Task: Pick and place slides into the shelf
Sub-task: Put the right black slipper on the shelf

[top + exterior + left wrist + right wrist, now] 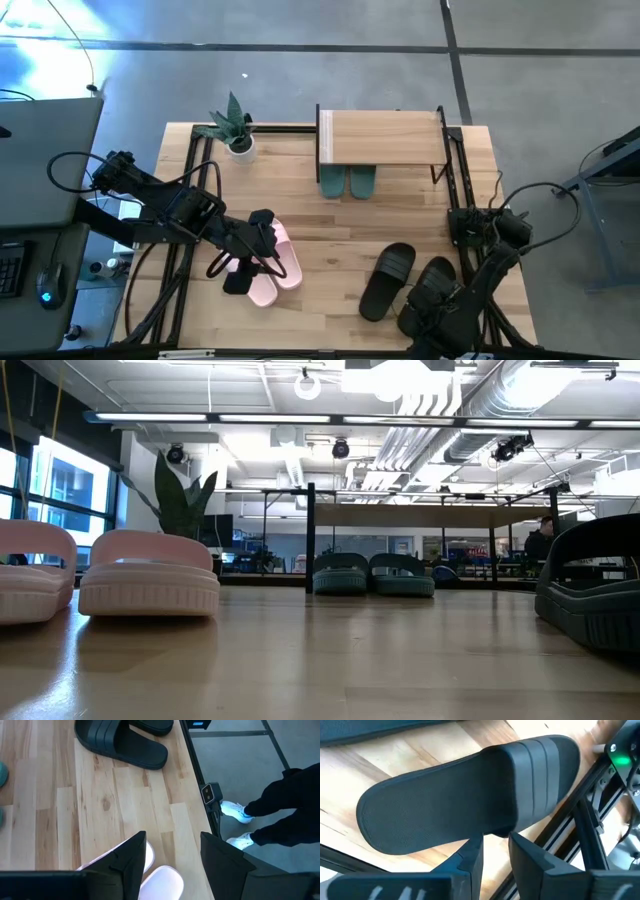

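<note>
The pink slides (282, 262) lie side by side on the table's left half, soles down, and show in the low view (150, 575). My left gripper (250, 262) hovers over them, open; its fingers stand apart above the pink pair (162, 880). Two black slides sit near the right front: one lies free (388, 280) (590, 595), the other (432, 278) is under my right arm. My right gripper (495, 851) is over that second one (450, 805). The shelf (385, 138) stands at the far edge, the teal pair (348, 182) under it. My right gripper hovers over the black slide's side edge (496, 831), just beside the foot of its wide strap (540, 775), with its two fingertips (476, 847) apart. The fingers come at it slanting down, across the slide's length. The slide lies sole down over the table.
A potted plant (235, 128) stands at the far left corner beside the shelf. Black metal rails run along the table's left and right sides (458, 190). Bare wood lies between the pink and black pairs. A person's legs and white shoes (240, 812) stand on the floor past the near edge.
</note>
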Controlling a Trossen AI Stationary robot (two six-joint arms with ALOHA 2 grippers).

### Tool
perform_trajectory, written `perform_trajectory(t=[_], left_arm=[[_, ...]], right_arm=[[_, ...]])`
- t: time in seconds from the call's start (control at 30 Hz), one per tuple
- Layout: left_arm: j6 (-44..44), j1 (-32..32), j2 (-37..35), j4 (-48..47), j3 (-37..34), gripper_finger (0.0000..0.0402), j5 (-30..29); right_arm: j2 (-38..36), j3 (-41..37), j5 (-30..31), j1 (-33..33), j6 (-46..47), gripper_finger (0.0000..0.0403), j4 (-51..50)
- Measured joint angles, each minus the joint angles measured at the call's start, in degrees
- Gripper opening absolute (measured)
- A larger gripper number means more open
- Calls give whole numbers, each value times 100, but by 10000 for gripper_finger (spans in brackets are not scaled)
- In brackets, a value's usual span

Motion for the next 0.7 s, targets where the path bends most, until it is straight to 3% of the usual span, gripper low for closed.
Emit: perform_trajectory(t=[0.27, 0.4, 0.7], left_arm=[[-25, 0, 0, 1, 0, 175, 0], [-26, 0, 0, 1, 0, 175, 0], [-36, 0, 0, 114, 0, 175, -15]], right_arm=[[76, -284, -16, 0, -172, 95, -8], [76, -561, -280, 38, -170, 119, -4], [81, -682, -111, 114, -147, 179, 14]])
